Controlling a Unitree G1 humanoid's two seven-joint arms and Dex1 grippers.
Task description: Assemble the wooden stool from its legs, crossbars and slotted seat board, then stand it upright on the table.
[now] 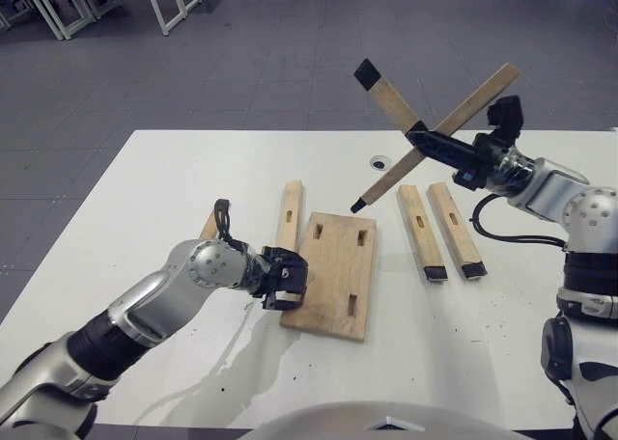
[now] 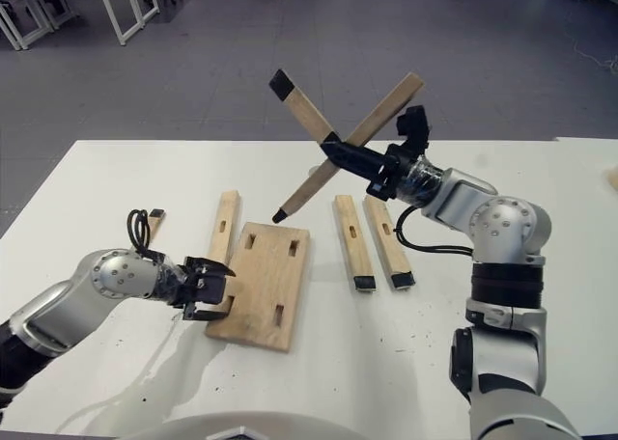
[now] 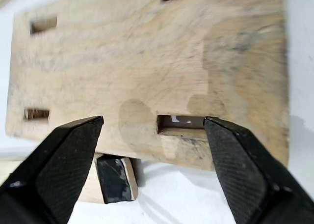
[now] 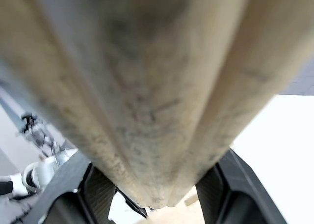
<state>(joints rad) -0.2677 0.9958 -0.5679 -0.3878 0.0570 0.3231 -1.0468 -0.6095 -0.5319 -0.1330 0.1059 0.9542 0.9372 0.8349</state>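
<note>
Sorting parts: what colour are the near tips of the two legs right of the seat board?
Black; the tips show best in the left eye view.

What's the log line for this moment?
right gripper shut on crossed pieces, aloft | left gripper open at seat board corner | two legs flat right of board

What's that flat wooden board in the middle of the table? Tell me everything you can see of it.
The slotted seat board is a pale rectangular slab of bare wood with four small rectangular slots cut through it. It lies flat on the white table, a little askew. The left gripper hangs open at its near left corner, and a black-capped leg lies along that side.
</note>
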